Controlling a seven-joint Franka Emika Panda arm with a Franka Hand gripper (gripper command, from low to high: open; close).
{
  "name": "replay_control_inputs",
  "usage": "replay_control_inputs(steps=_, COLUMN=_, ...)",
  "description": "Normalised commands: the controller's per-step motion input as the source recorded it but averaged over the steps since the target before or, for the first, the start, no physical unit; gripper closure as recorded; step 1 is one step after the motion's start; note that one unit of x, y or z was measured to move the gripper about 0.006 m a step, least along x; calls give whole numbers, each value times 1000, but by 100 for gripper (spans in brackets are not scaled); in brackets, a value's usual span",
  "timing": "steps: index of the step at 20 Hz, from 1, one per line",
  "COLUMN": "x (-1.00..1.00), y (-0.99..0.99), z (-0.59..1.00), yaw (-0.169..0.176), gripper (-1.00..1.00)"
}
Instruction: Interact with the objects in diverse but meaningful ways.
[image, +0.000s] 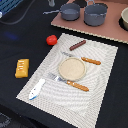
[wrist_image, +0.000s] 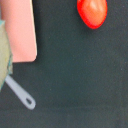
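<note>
A red round tomato (image: 51, 39) lies on the dark cloth just off the placemat's far left corner; it also shows in the wrist view (wrist_image: 92, 12). An orange-yellow ridged block (image: 22, 68) lies on the cloth at the exterior view's left. A dark brown sausage stick (image: 77, 45) lies on the placemat's far part. A small white-and-blue piece (image: 36, 89) lies at the placemat's near left corner. No gripper or arm shows in either view.
A striped placemat (image: 102, 82) holds a beige plate (image: 72, 68), an orange-handled fork (image: 70, 82) and knife (image: 85, 59). Two grey pots (image: 70, 12) (image: 95, 14) stand on a pink board (image: 90, 31) (wrist_image: 20, 30). A pot handle (wrist_image: 22, 96) shows in the wrist view.
</note>
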Motion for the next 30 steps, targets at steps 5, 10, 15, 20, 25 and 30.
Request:
replay_control_inputs(steps=5, x=-23, y=-406, z=-467, yaw=26, gripper=-100)
replay_control_inputs(steps=10, x=-58, y=-403, z=-478, yaw=90, gripper=-100)
replay_control_inputs(steps=15, x=-26, y=-230, z=-459, yaw=53, gripper=-100)
replay_control_inputs(steps=20, x=-75, y=-31, z=-489, yaw=12, gripper=-100)
replay_control_inputs(steps=25, x=-374, y=11, z=-497, yaw=40, gripper=-100)
replay_control_inputs(steps=30, x=-295, y=1, z=-345, yaw=66, gripper=-100)
